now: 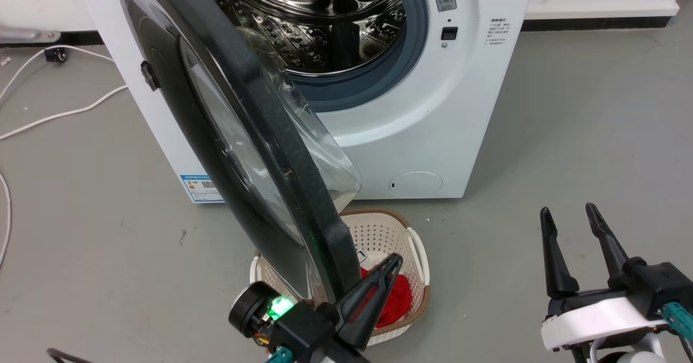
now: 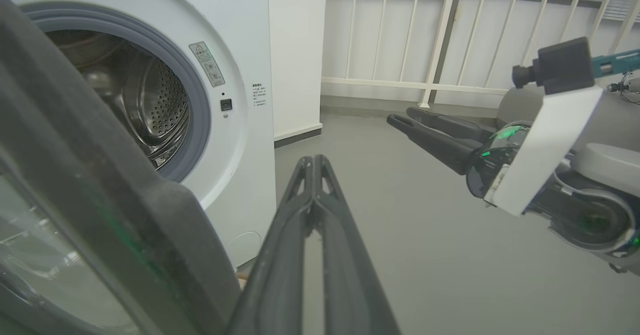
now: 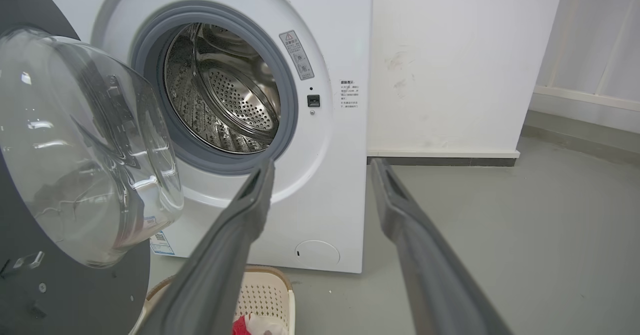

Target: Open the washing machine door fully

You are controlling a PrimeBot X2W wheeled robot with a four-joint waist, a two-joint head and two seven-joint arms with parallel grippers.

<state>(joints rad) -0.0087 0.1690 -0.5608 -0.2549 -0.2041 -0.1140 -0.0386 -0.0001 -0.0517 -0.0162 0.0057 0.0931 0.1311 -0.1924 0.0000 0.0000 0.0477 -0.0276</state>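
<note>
**Door swung out, basket parked under it**

The washing machine door (image 1: 233, 135) is swung well out from the machine's front, with its glass bowl facing back toward the steel drum (image 1: 325, 32). The left end effector (image 1: 394, 263) is pinched closed on nothing, right by the door's lower rim. Below that, on the floor, a cream laundry basket (image 1: 379, 235) has a red cloth (image 1: 398, 298) in it. The right end effector (image 1: 567, 211) is spread open and empty, well off to the side.

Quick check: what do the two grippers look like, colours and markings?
Both have two long, dark, tapering fingers. The left gripper sits on a black body with a green light. The right gripper has a white housing, black block and teal connector.
</note>
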